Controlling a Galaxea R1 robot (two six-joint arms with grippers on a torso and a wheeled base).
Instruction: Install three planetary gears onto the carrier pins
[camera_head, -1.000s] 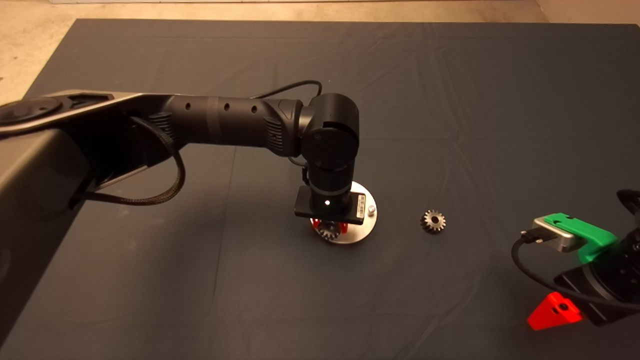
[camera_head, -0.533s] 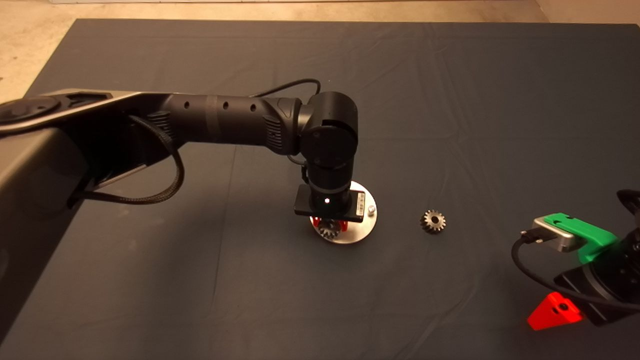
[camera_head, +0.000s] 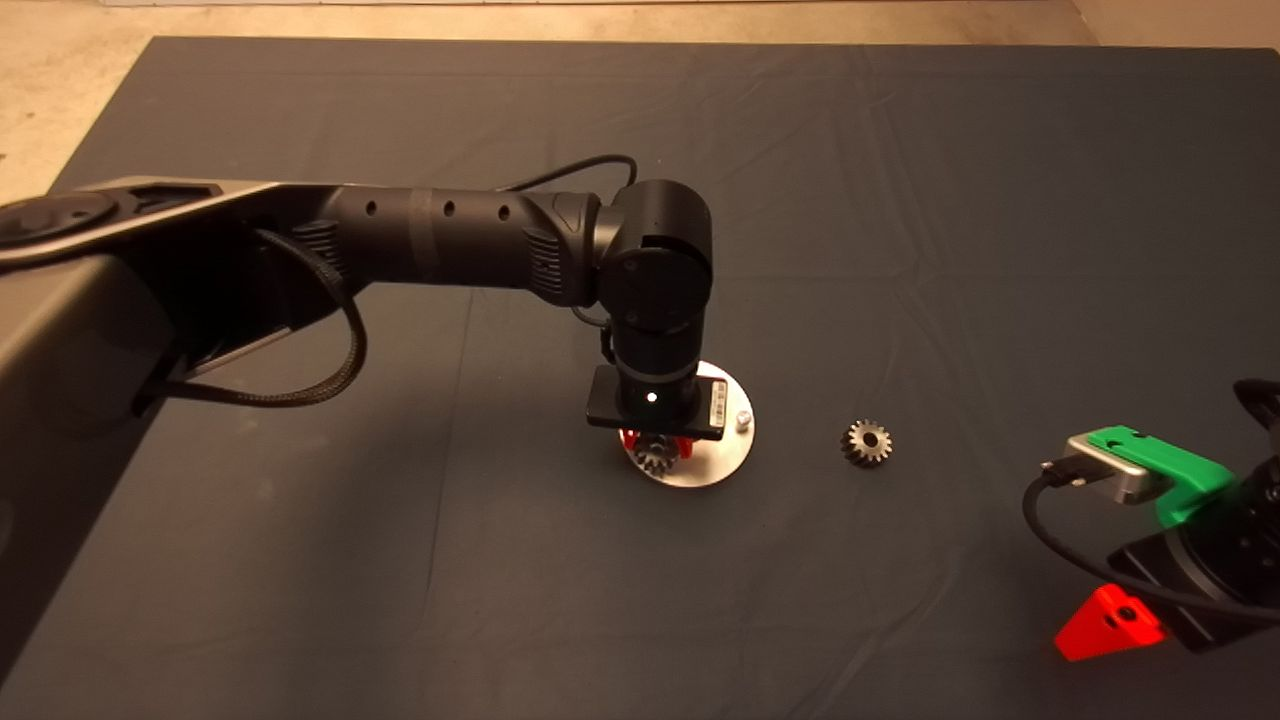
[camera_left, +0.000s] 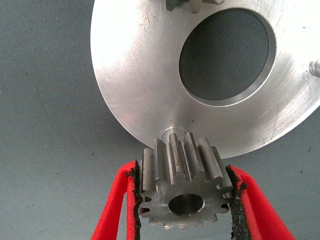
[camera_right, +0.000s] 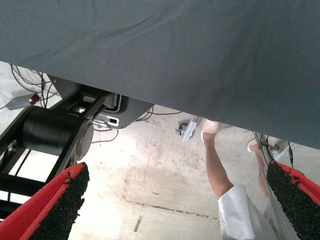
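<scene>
My left gripper is shut on a planetary gear, its red fingers pressing the teeth on both sides. The gear hangs at the rim of the silver disc, just short of a carrier pin whose top shows beyond it. A second gear sits at the disc's far side, and another pin is bare. From above, the held gear is over the disc's near-left edge. A loose gear lies on the mat to its right. My right gripper waits open at the lower right.
The left arm stretches across the mat from the left and hides much of the disc. The right wrist view looks past the mat's edge to the floor, a stand and a person's legs.
The left wrist and its gear have crept slightly left and back over the disc's edge. The loose gear and the right arm have stayed put.
</scene>
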